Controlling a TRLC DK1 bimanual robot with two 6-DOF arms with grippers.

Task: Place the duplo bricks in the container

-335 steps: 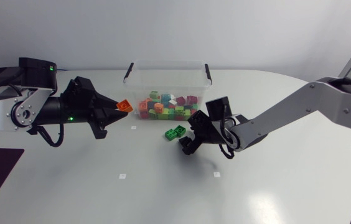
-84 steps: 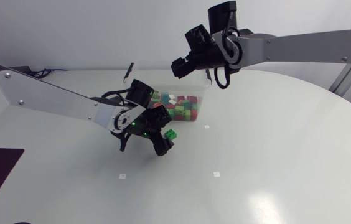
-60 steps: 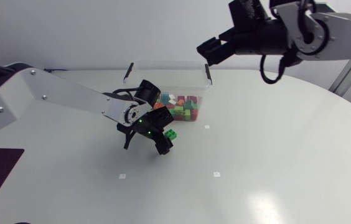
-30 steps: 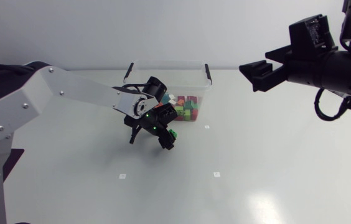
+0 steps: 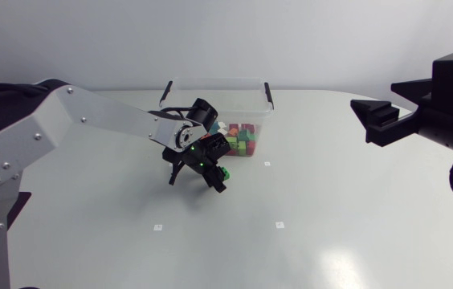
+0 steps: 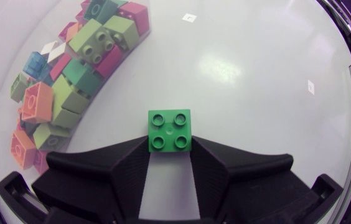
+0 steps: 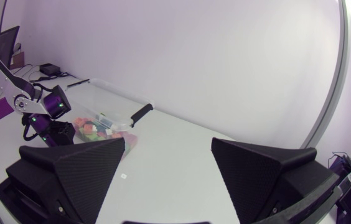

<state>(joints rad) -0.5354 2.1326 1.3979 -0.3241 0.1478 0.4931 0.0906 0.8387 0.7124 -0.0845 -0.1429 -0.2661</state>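
Where brick [image 6: 169,129] sits on table [image 5: 331,209] just beside container [image 5: 218,79], studs up, square, no long axis: left gripper [image 6: 169,155] nips near edge. Right gripper [image 7: 168,142] wide, empty, well apart.

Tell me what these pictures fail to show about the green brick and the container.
Left wrist view: the green brick is clamped in the left claw, but whether it rests on the table or is lifted cannot be told.
Head view: the claw covers part of this brick.
Head view: in the container, the upper bricks hide the lower ones, so no count.
Right wrist view: the brick is too small and far to find.
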